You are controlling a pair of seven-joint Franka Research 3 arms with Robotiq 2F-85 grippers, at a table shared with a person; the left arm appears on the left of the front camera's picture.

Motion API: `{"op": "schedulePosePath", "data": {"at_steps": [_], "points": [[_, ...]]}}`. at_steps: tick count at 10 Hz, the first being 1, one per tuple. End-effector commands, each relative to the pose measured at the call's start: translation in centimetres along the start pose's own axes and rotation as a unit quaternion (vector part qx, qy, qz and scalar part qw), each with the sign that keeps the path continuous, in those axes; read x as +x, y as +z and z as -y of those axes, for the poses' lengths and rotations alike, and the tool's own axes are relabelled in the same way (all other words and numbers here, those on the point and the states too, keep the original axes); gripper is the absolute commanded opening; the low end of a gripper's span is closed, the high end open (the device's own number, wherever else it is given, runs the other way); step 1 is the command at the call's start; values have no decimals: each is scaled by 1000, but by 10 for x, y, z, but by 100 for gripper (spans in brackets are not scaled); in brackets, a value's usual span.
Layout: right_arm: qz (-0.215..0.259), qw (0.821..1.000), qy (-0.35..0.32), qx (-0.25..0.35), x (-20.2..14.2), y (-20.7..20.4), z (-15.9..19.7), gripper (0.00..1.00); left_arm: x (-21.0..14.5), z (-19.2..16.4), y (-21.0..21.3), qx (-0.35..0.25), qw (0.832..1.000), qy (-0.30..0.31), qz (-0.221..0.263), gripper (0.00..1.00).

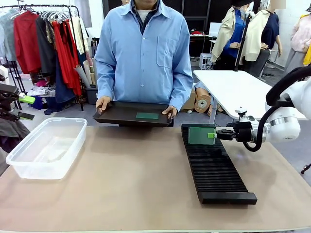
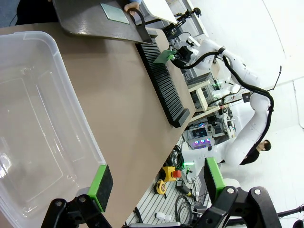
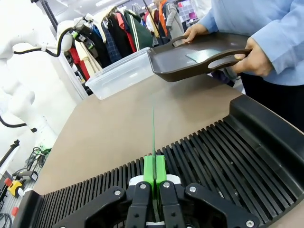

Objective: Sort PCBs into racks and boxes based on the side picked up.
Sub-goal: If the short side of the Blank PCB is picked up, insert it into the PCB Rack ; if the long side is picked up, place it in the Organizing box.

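Observation:
My right gripper [image 1: 213,135] is shut on a green PCB [image 1: 201,135], held upright on edge over the far end of the long black slotted rack [image 1: 216,170]. In the right wrist view the PCB [image 3: 153,137] shows edge-on between the green pads of my right gripper [image 3: 154,172], in line with the slots of the rack [image 3: 228,156]; I cannot tell whether it touches a slot. Another PCB [image 1: 147,115] lies flat on a black tray [image 1: 116,115] held in a person's two hands. The clear box [image 1: 46,145] stands at the left. My left gripper [image 2: 156,183] hangs open beside the box [image 2: 38,118].
The person stands at the far edge of the table, with the tray [image 3: 175,61] just above it. Bare brown tabletop [image 1: 131,174] lies between box and rack. A white table [image 1: 233,87] stands behind at the right, a clothes rail [image 1: 48,39] at the back left.

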State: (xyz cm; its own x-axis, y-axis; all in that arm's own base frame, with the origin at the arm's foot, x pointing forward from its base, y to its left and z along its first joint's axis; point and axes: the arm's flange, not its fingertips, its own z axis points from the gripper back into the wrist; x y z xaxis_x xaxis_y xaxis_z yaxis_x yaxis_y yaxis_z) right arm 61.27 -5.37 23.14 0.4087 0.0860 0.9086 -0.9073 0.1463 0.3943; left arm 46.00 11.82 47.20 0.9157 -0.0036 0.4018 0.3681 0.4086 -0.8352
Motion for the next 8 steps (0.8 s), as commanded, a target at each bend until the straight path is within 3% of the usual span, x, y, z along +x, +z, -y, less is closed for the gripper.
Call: {"op": "schedulePosePath", "data": {"at_steps": [1,8], "points": [[-8,1000,15,22,2,5,9,0,-1,1,0,3,1000,-1,-1,100],[-22,999,16,30,-3,6,18,0,-1,1,0,3,1000,-1,-1,100]]}}
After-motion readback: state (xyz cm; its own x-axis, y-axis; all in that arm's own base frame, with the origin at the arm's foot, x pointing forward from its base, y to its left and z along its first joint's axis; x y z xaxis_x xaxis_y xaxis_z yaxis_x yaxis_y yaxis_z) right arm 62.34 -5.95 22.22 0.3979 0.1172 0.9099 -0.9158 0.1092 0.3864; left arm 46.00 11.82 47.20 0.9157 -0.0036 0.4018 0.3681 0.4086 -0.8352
